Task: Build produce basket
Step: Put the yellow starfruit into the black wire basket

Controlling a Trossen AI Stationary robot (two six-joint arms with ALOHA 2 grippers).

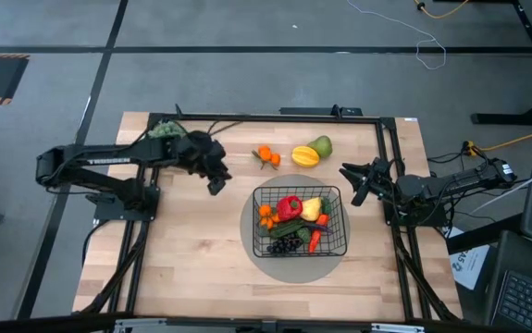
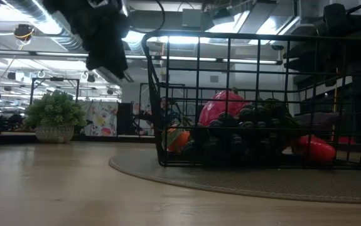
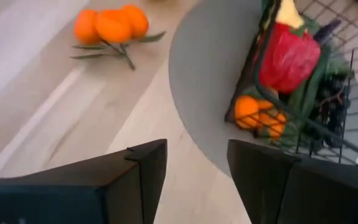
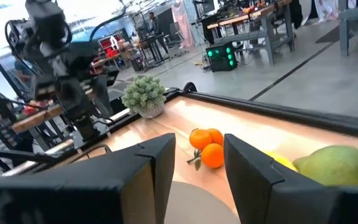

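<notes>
Hovering our empty, parted left gripper [image 1: 216, 183] beside the half-filled basket [image 1: 300, 221] on the table, we judge the loose produce [image 1: 266, 156] behind it comes next, needing a reach from our parted right gripper [image 1: 353, 182].

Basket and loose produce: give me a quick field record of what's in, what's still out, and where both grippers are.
basket: black wire basket standing on the grey round mat
in basket: red pepper, yellow fruit, orange cluster, dark grapes, green cucumber
still out: orange cluster, yellow fruit, green fruit, all on the table beyond the basket
left gripper: open, empty, above bare table left of the basket
right gripper: open, empty, right of the basket
</notes>
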